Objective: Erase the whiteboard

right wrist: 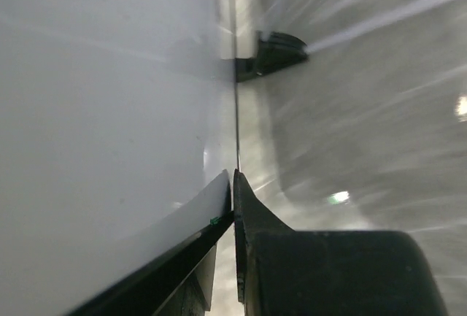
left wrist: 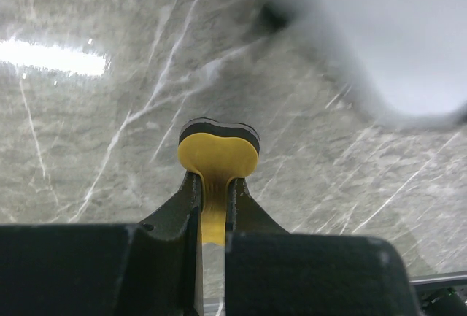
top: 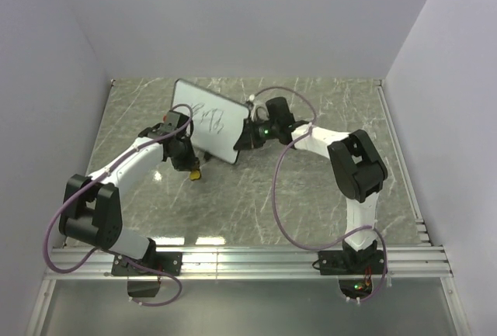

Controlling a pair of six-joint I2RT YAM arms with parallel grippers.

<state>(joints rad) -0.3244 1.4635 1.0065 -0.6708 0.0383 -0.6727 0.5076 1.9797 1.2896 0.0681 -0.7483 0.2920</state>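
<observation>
The whiteboard (top: 203,116) is held tilted over the marble table, with black scribbles on the face turned toward the arms. My right gripper (top: 245,137) is shut on its right edge. In the right wrist view the white face (right wrist: 109,112) fills the left side, the thin edge runs between my right gripper's jaws (right wrist: 234,177), and a black foot (right wrist: 271,53) shows above. My left gripper (top: 189,161) is shut on a yellow-black eraser (top: 196,173), low over the table just in front of the board's lower left part. From the left wrist, the eraser (left wrist: 218,148) sticks out past the left gripper (left wrist: 213,183), with the board (left wrist: 394,31) blurred at upper right.
The marble tabletop (top: 256,204) is bounded by white walls behind and at both sides. A metal rail (top: 256,260) runs along the near edge by the arm bases. Purple cables (top: 278,196) loop off both arms.
</observation>
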